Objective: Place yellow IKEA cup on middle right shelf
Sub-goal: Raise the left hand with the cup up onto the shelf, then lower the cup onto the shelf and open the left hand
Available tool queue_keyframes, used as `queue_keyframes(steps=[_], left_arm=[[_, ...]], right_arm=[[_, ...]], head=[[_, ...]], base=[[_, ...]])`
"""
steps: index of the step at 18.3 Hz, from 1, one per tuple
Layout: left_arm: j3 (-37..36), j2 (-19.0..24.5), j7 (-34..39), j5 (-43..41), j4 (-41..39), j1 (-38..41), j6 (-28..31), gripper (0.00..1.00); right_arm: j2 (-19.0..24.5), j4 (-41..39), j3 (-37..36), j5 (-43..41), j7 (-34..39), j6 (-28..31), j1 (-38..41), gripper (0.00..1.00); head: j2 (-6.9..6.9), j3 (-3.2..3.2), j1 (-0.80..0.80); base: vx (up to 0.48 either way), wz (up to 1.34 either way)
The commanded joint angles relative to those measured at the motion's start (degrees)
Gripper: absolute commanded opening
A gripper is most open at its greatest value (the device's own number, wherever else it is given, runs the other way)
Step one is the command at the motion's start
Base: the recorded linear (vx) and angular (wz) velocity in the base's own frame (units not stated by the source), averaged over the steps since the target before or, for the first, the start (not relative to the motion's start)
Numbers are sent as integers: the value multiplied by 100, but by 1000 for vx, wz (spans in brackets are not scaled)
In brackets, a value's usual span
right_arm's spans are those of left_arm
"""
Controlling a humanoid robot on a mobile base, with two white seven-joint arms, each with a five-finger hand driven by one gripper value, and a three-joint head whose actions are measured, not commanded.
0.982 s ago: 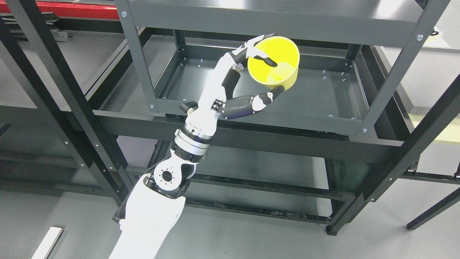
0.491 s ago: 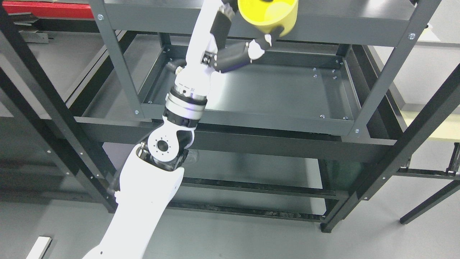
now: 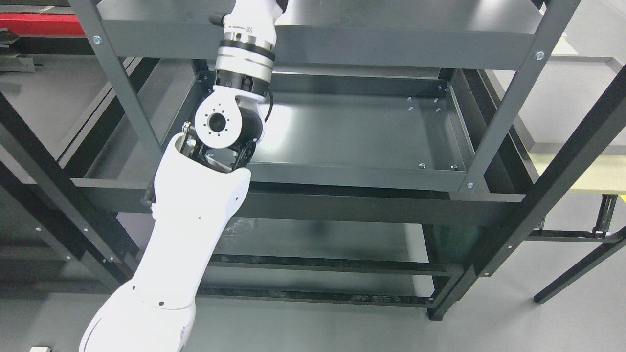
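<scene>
Shelving [image 3: 352,176]; left arm [image 3: 195,210] cropped above

Left robot hand beyond top edge

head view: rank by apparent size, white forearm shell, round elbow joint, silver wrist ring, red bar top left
1. white forearm shell, largest, as it is nearest the camera
2. round elbow joint
3. silver wrist ring and red bar: look alike, not ranked; the bar is cropped and far.

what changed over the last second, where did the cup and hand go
The left arm rose, carrying its hand and the yellow cup, gripped in both earlier pictures, out past the picture's top edge; neither shows now. The camera also shifted. The lower shelf tray stays bare.
</scene>
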Motion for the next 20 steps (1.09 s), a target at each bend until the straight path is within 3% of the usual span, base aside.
queue_keyframes(steps=[1,6,8,12,13,17,20], left_arm=[[-362,100,179,804,578,-501,918,0],[-540,100,504,774,631,-659,2000,2],[-548,100,514,326,675,-651,2107,2],[-548,100,514,227,755,-659,2265,8],[-548,100,514,219,746,-659,2317,11],[-575,100,514,114,737,-659,2765,41],[-584,100,514,17,737,-651,2863,55]], right_arm=[[-100,0,97,-141,-4,4,80,99],[-100,-8,97,-141,-4,4,80,99],[-100,0,97,-141,-4,4,80,99],[-100,0,97,-141,-4,4,80,99],[-100,0,97,-141,-4,4,80,99],[-100,0,97,-141,-4,4,80,99],[-100,0,97,-141,-4,4,80,99]], head=[[0,0,0],[-2,0,0],[-1,0,0],[-2,0,0],[-2,0,0],[-1,0,0],[-1,0,0]], base=[[118,-8],[124,-5],[89,112],[39,20],[0,0],[-2,-4],[-2,3]])
